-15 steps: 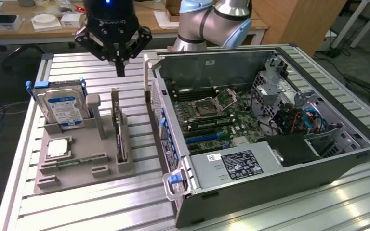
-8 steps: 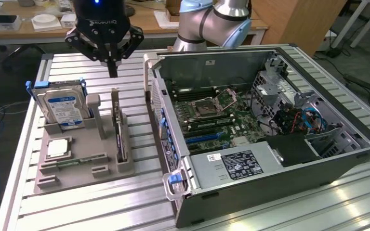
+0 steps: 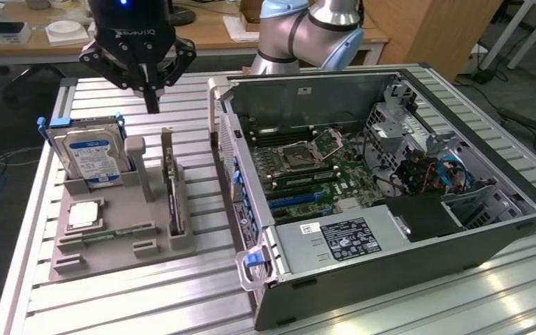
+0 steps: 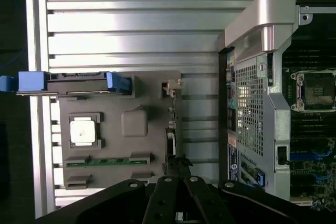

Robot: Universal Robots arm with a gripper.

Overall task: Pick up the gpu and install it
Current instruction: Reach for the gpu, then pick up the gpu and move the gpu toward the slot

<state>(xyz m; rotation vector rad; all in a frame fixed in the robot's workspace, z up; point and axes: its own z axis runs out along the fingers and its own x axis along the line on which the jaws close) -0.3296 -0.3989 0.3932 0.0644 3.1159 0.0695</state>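
– Grey holder on the slatted metal surface: position of the gpu?
– Upright on its long edge in the holder's slot nearest the open computer case. Untouched.
– State of the end effector?
– Closed together, clamped on nothing. Hangs above the holder's far end, near the gpu's upper edge, apart from it.
– Adjacent items?
– Hard drive, upright in the holder, on the exterior view's left of the gpu.

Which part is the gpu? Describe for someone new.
On the exterior view's left of the open computer case sits a grey parts holder. The gpu is the thin dark card standing on edge along the holder's case-side edge; the hard drive is thicker, silver, blue-labelled.
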